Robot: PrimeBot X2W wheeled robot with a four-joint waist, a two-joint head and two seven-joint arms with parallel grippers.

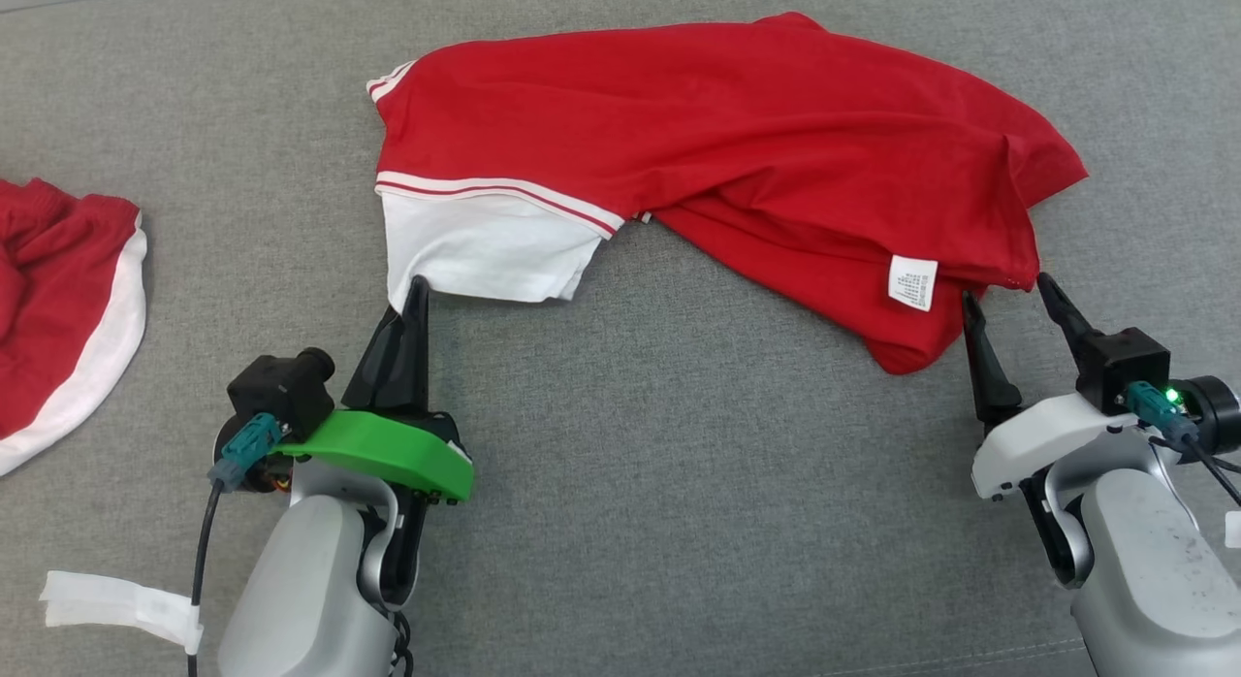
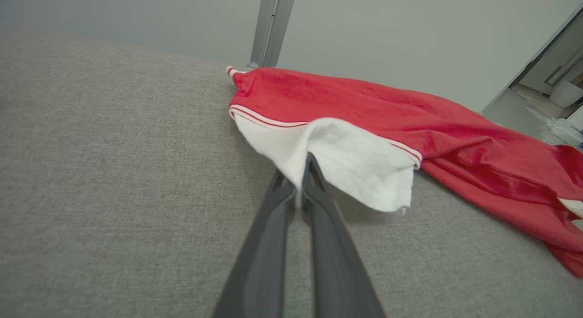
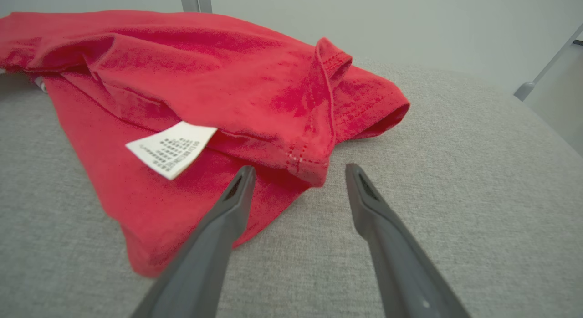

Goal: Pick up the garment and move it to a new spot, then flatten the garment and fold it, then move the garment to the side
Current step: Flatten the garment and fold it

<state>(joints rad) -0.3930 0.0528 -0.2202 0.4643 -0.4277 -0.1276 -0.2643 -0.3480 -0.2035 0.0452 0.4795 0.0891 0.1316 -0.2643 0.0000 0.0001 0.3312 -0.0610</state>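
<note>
The garment [image 1: 737, 144] is a red shirt with a white sleeve, lying rumpled across the far middle of the grey surface. My left gripper [image 1: 415, 287] is shut on the white sleeve's lower corner [image 2: 300, 172], which rises as a pinched fold between the fingers. A white care label [image 1: 912, 282] sticks out near the garment's right end. My right gripper [image 1: 1008, 297] stands open just short of that right hem corner [image 3: 314, 170], one finger on each side of it and the jaws well apart.
A second red and white garment [image 1: 58, 308] lies crumpled at the left edge. The grey fabric surface [image 1: 679, 483] stretches bare in front of the shirt. A strip of white tape [image 1: 116, 604] hangs by my left arm.
</note>
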